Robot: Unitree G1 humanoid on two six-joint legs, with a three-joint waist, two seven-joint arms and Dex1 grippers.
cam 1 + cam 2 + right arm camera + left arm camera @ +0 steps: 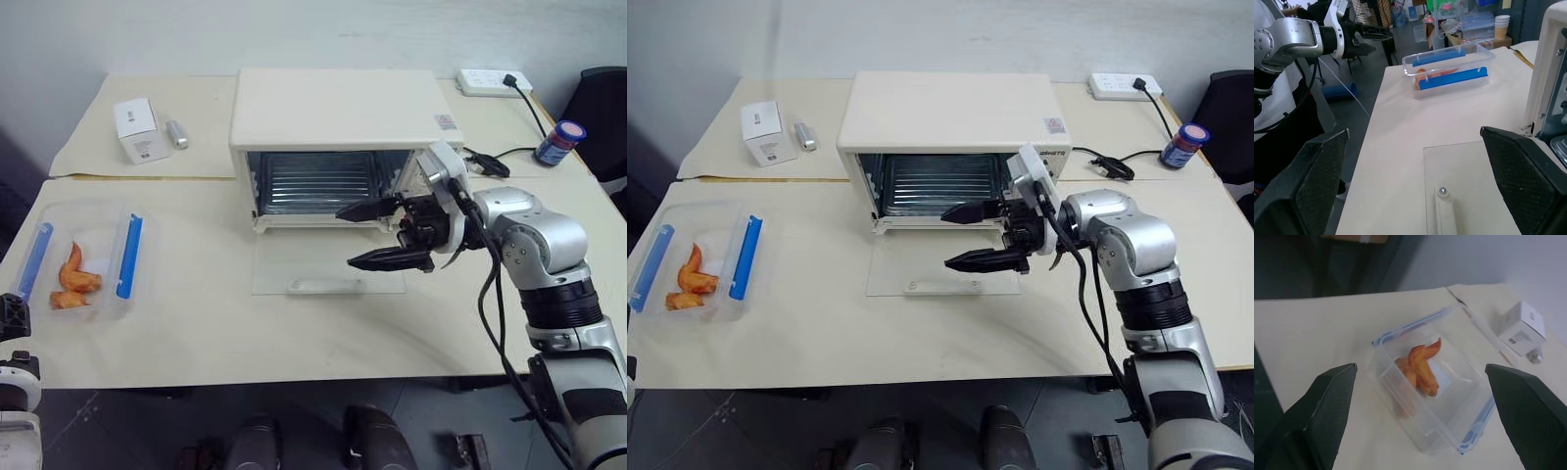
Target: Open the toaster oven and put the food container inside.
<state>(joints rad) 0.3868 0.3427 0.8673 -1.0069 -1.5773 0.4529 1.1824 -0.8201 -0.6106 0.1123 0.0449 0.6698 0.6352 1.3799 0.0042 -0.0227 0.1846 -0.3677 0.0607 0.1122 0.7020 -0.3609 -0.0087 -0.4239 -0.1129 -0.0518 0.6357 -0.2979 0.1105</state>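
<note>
The cream-white toaster oven (333,113) stands mid-table with its glass door (328,269) folded down flat on the tabletop and the wire rack inside showing. My right gripper (377,235) hovers open just above that door, in front of the oven mouth, holding nothing. The food container (83,259), a clear box with two blue clips and orange food pieces, rests on the table at the far left. In the left wrist view my left gripper (1420,367) is open, its fingers (1327,401) spread wide, and the food container (1435,396) lies ahead of them, not gripped.
A small white cardboard box (137,130) and a silver cylinder (176,134) sit at the back left. A power strip (495,81), a black cable (490,162) and a blue-lidded jar (558,143) are at the back right. The table edge runs close to the container.
</note>
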